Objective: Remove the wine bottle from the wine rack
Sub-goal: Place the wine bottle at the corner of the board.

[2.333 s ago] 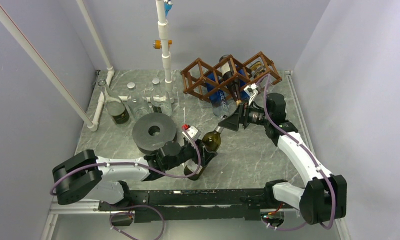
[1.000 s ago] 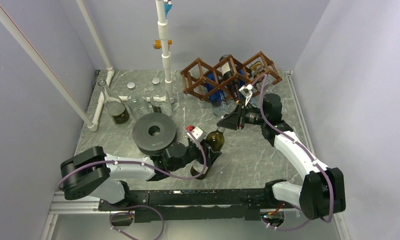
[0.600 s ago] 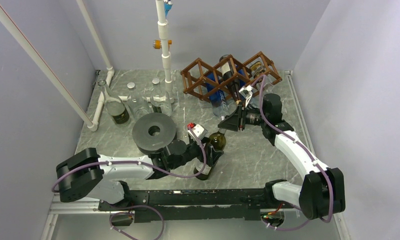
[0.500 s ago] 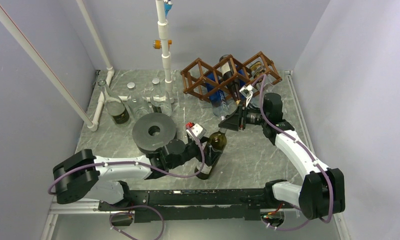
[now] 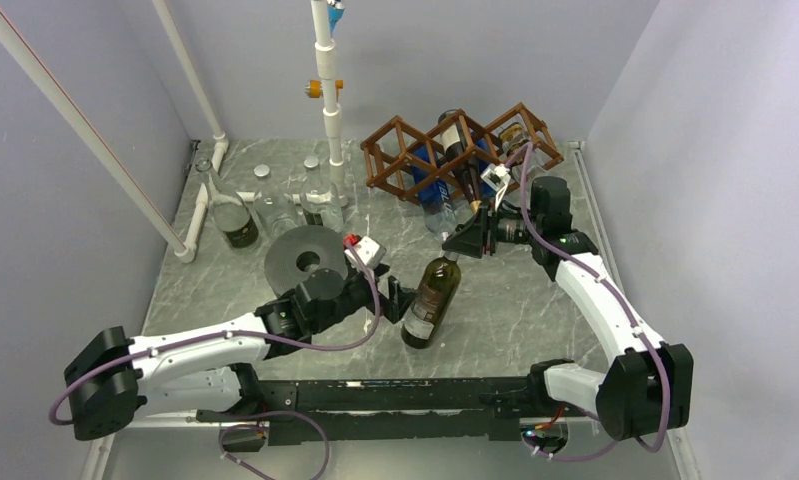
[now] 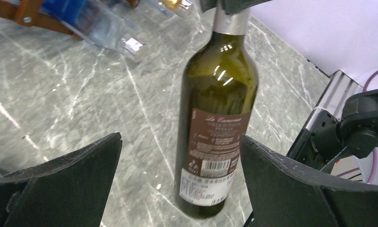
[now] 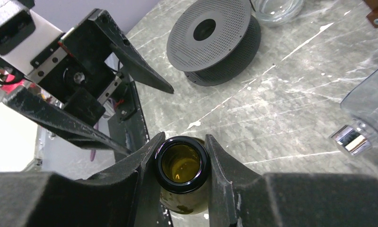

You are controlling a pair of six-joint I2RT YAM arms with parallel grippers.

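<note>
Now, at lower centre, my left gripper [image 5: 393, 300] is standing wide open just beside the wine bottle [image 5: 432, 300] (held above the table [image 5: 515, 310]). My right gripper [image 5: 455, 247] is clamping its neck. The wine rack [image 5: 412, 153] is sitting apart, upper right.

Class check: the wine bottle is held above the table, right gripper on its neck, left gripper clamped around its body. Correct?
Not quite: the left gripper is open, clear of the wine bottle, as the left wrist view shows. The right gripper does grip its neck.
</note>
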